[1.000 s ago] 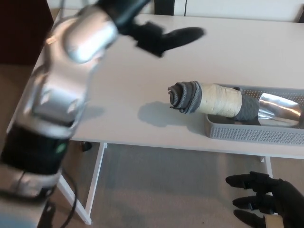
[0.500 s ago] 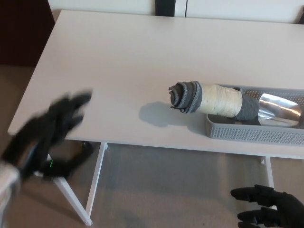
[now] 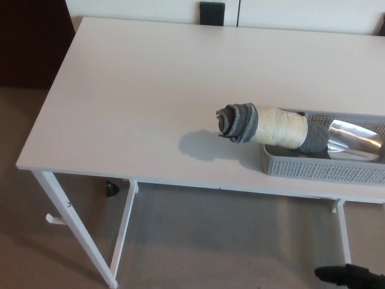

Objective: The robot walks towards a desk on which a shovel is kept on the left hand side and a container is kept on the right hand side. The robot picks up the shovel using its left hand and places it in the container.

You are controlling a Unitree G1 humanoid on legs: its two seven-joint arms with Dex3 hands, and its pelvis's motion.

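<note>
Shovel (image 3: 295, 129) lies with its metal blade inside the grey container (image 3: 319, 170) at the right of the worktop (image 3: 138, 90), handle sticking out left over the rim. My right hand (image 3: 355, 277) shows low near; its fingers I cannot tell.

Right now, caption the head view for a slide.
Shovel lies blade-down in the grey container, handle jutting over its left rim above the white desk.

place: looking like an office or lab room | cues: plain white worktop (image 3: 132, 102) standing on thin white metal legs (image 3: 78, 232) | beige carpet floor (image 3: 222, 241) lying below | pale wall panels (image 3: 144, 7) running behind
</note>
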